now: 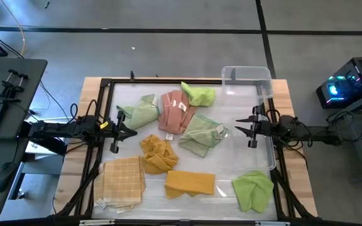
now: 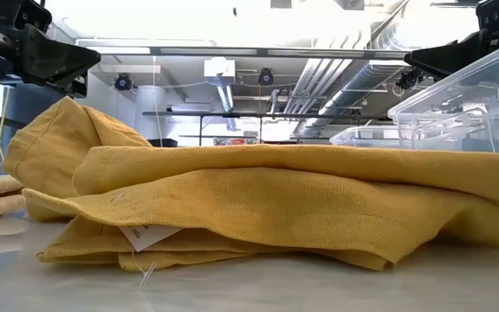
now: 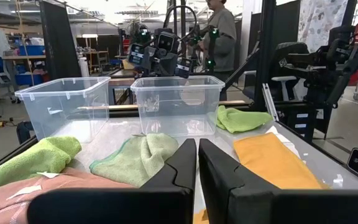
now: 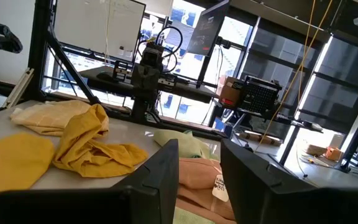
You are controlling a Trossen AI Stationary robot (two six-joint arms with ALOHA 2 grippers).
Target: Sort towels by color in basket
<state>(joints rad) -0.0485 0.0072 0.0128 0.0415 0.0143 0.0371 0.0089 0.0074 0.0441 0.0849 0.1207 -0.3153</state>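
One clear bin [image 1: 247, 76] holds nothing; left gripper [image 1: 131, 132] together, right gripper [image 1: 242, 128] apart.

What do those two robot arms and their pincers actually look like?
Both arms are black and slender, built of jointed segments with thin black cables trailing along them. The left arm carries a small yellow mark near its wrist. Each ends in a pincer, the left pincer and the right pincer, with two flat, blocky, matte black fingers.
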